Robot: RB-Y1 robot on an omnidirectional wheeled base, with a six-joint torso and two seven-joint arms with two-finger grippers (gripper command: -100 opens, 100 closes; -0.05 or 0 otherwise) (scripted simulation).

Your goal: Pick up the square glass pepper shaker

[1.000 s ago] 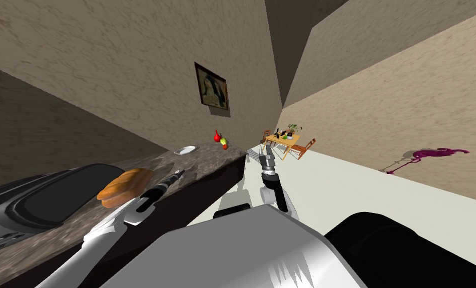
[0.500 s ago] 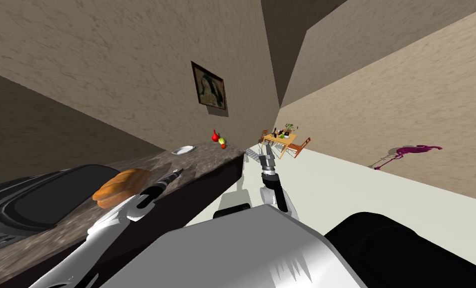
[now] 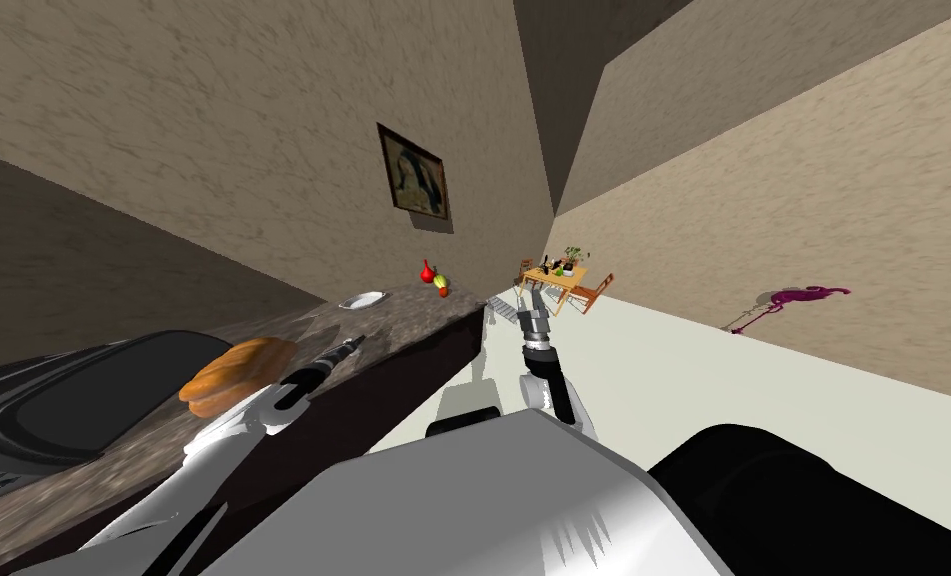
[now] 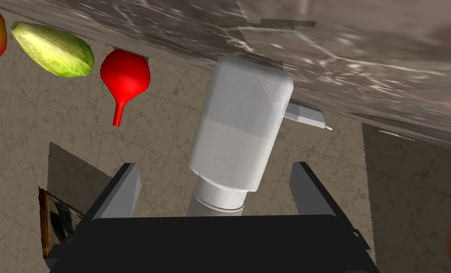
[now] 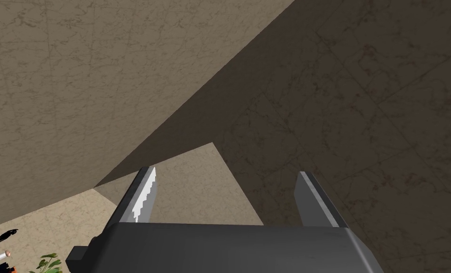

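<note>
The left gripper (image 4: 216,165) gapes open around the shaker (image 4: 241,118): pale grey, square-sided, round-capped, standing on the worktop (image 4: 385,71).

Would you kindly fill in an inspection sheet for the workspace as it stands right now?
Surface: dark marbled counter along a beige wall.
Job's things: white-grey shaker standing on the counter, between the left fingers, untouched.
Clutter: bread loaf, white plate, red pear-shaped item, green vegetable.
Grippers: left gripper open around the shaker; right gripper open, empty, beside the counter.
Cables: nothing seen.
Surroundings: framed picture on the wall, distant table with chairs.
</note>
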